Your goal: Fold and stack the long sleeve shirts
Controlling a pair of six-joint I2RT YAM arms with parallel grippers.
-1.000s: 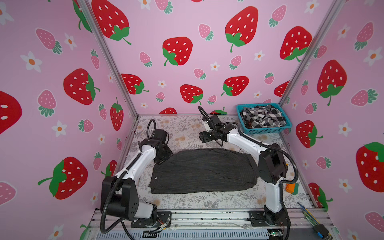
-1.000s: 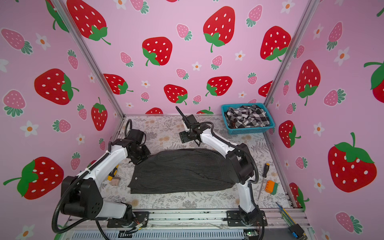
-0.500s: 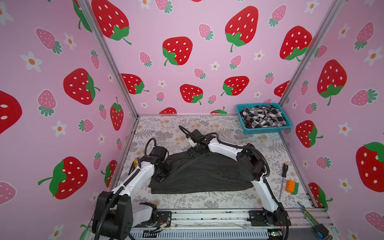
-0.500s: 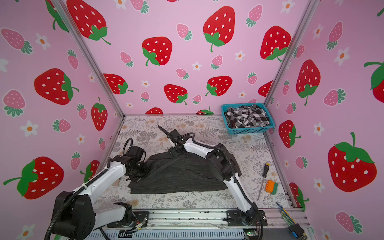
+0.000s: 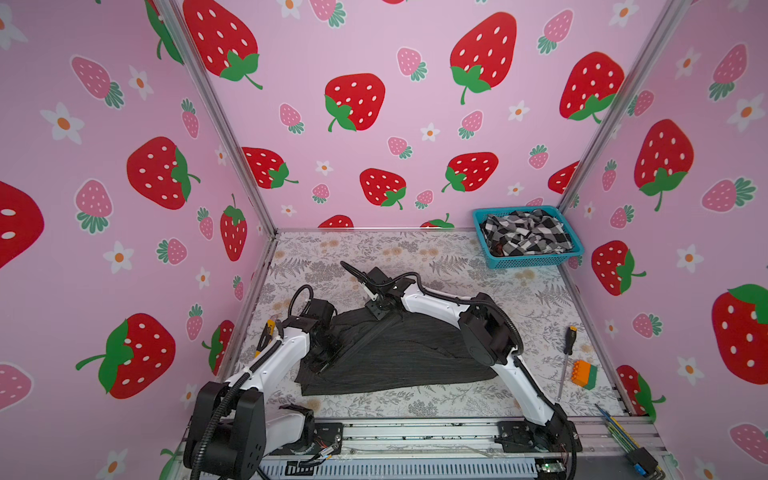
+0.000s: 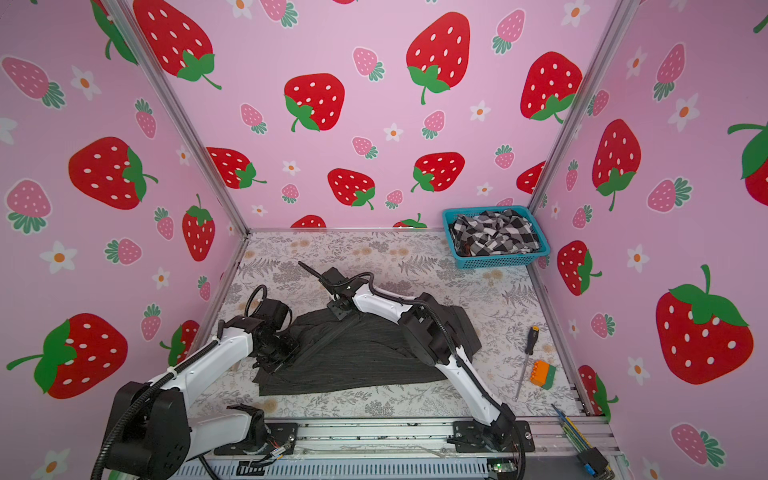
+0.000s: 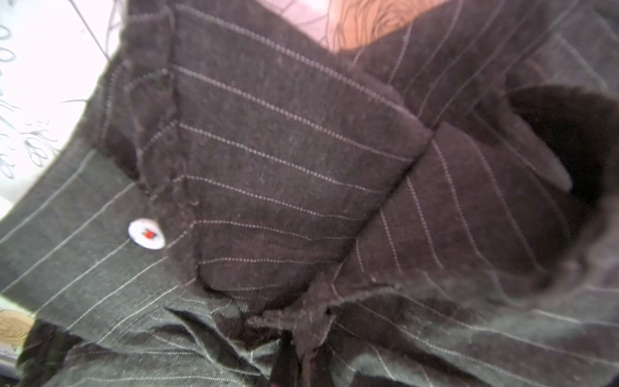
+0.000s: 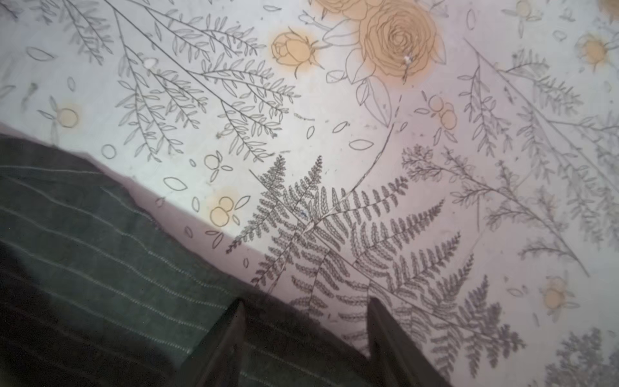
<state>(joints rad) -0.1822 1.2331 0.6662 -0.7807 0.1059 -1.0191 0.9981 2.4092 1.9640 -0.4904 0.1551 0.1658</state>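
Two long sleeve shirts are counted. One dark charcoal-grey pinstriped cloth shirt (image 5: pixel 407 357) is spread, partly folded, on the flower-printed tabletop (image 5: pixel 374 253), towards its front. One crumpled black-and-white checked cloth shirt (image 5: pixel 525 235) is piled in the single blue plastic mesh basket (image 5: pixel 536 262) at the far right corner. Two grippers are seen in both top views. The left gripper (image 5: pixel 322 359) is clamped tight on the left edge of the pinstriped shirt. In the left wrist view the cloth is bunched at that gripper's tip, and one round white button (image 7: pixel 146 233) is shown on it. The right gripper (image 8: pixel 305 301) is set at the shirt's far edge with its two fingers parted: one is placed over the cloth, the other over the bare tabletop. One raised ridge of cloth is drawn between the two grippers. On the right of the tabletop, one black-handled screwdriver (image 5: pixel 567 345) and one orange-and-green toy brick (image 5: pixel 584 374) are laid just beside each other, apart from the shirt.
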